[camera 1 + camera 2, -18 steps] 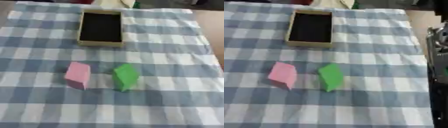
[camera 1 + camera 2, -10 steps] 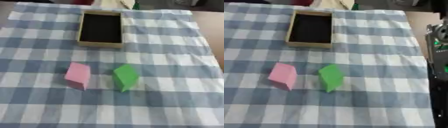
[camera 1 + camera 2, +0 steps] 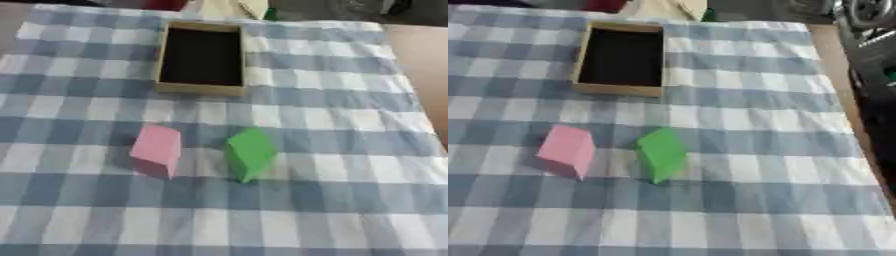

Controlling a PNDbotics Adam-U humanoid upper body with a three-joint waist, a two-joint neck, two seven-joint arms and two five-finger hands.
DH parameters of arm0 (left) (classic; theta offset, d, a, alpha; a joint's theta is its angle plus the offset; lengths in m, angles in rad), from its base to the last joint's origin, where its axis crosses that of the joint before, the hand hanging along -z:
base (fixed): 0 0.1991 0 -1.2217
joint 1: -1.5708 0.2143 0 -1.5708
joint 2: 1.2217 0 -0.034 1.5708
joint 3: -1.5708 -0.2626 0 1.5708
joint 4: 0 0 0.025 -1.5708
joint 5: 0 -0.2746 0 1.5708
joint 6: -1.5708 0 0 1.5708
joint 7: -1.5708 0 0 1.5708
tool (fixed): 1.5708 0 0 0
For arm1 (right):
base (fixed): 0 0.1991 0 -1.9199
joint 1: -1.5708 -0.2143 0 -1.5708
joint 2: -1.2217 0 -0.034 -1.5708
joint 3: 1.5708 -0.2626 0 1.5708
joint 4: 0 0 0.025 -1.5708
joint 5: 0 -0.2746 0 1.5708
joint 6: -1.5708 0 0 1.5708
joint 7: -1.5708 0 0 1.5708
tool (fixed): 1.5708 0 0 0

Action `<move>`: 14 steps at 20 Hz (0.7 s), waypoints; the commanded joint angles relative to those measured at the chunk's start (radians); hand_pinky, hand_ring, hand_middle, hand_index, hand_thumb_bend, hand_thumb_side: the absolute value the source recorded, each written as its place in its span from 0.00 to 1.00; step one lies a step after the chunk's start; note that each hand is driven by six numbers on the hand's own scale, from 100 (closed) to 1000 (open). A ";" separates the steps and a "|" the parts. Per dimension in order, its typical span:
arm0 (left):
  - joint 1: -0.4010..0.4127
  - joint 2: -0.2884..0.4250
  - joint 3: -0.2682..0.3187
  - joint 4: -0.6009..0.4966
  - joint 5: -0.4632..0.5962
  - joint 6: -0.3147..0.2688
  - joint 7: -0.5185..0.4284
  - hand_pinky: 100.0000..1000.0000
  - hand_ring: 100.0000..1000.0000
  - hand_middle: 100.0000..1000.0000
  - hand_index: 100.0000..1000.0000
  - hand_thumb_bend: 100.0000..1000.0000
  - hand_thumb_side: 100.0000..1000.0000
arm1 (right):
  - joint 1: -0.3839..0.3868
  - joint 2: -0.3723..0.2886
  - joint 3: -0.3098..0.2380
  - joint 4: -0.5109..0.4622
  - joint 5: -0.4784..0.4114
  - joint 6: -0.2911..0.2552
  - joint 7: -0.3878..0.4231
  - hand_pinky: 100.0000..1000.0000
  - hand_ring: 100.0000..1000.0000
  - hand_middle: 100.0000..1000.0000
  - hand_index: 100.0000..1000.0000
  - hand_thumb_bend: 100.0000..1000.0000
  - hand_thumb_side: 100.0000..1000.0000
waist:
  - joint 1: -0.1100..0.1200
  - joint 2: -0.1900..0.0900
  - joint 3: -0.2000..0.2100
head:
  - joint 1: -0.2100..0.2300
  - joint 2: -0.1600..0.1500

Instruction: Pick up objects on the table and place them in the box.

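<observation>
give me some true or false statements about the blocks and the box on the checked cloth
1. The pink block lies left of the green block. True.
2. The open tan cardboard box already holds a block. False: its dark inside shows nothing, and both blocks lie on the blue and white checked cloth.
3. The box lies farther from the robot than both blocks. True.
4. A robot hand is closed around the green block. False: no robot hand touches either block.
5. The two blocks are stacked. False: they lie side by side, apart.
</observation>
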 commanded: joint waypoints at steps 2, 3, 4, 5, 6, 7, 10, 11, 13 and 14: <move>-0.001 0.033 0.000 -0.019 0.001 -0.001 -0.007 0.57 0.50 0.57 0.73 0.00 0.86 | -0.081 -0.062 0.088 0.072 0.018 -0.067 0.130 0.81 0.80 0.58 0.79 0.16 0.92 | 0.003 -0.026 -0.001 | -0.001 0.013; 0.000 0.034 -0.001 -0.019 0.001 0.000 -0.008 0.57 0.50 0.57 0.73 0.00 0.86 | -0.102 -0.064 0.112 0.089 0.018 -0.082 0.160 0.81 0.80 0.60 0.79 0.17 0.91 | 0.003 -0.027 -0.001 | 0.000 0.013; 0.000 0.034 -0.001 -0.019 0.002 -0.001 -0.008 0.57 0.50 0.57 0.73 0.00 0.86 | -0.119 -0.063 0.131 0.104 0.016 -0.095 0.186 0.81 0.81 0.61 0.80 0.18 0.90 | 0.003 -0.028 -0.001 | 0.001 0.013; 0.000 0.035 -0.002 -0.019 0.002 -0.001 -0.009 0.57 0.50 0.57 0.73 0.00 0.86 | -0.138 -0.061 0.151 0.120 0.013 -0.107 0.210 0.81 0.81 0.62 0.80 0.18 0.89 | 0.002 -0.029 0.000 | 0.003 0.013; 0.001 0.036 -0.003 -0.019 0.003 -0.001 -0.009 0.57 0.50 0.57 0.73 0.00 0.86 | -0.155 -0.057 0.168 0.134 0.009 -0.117 0.232 0.81 0.81 0.63 0.80 0.18 0.88 | 0.002 -0.029 0.000 | 0.005 0.013; 0.001 0.036 -0.003 -0.019 0.003 -0.001 -0.010 0.57 0.50 0.57 0.73 0.00 0.86 | -0.172 -0.050 0.186 0.147 0.005 -0.126 0.254 0.81 0.81 0.64 0.81 0.23 0.87 | 0.002 -0.030 0.001 | 0.006 0.013; 0.000 0.037 -0.005 -0.019 0.005 -0.001 -0.013 0.57 0.50 0.57 0.73 0.00 0.86 | -0.216 -0.027 0.233 0.181 -0.010 -0.145 0.318 0.81 0.82 0.66 0.82 0.20 0.82 | 0.002 -0.032 0.003 | 0.007 0.014; 0.000 0.037 -0.005 -0.019 0.006 -0.001 -0.013 0.57 0.50 0.57 0.73 0.00 0.86 | -0.230 -0.018 0.250 0.193 -0.015 -0.148 0.340 0.81 0.82 0.67 0.82 0.20 0.80 | 0.002 -0.033 0.004 | 0.006 0.014; 0.000 0.037 -0.006 -0.019 0.007 -0.001 -0.014 0.57 0.50 0.57 0.73 0.00 0.86 | -0.255 0.001 0.280 0.219 -0.025 -0.153 0.387 0.81 0.82 0.68 0.83 0.22 0.76 | 0.002 -0.033 0.006 | 0.006 0.014; 0.001 0.037 -0.006 -0.019 0.007 -0.001 -0.015 0.57 0.50 0.57 0.73 0.00 0.86 | -0.265 0.009 0.291 0.232 -0.031 -0.155 0.406 0.81 0.82 0.68 0.83 0.22 0.76 | 0.002 -0.034 0.006 | 0.007 0.014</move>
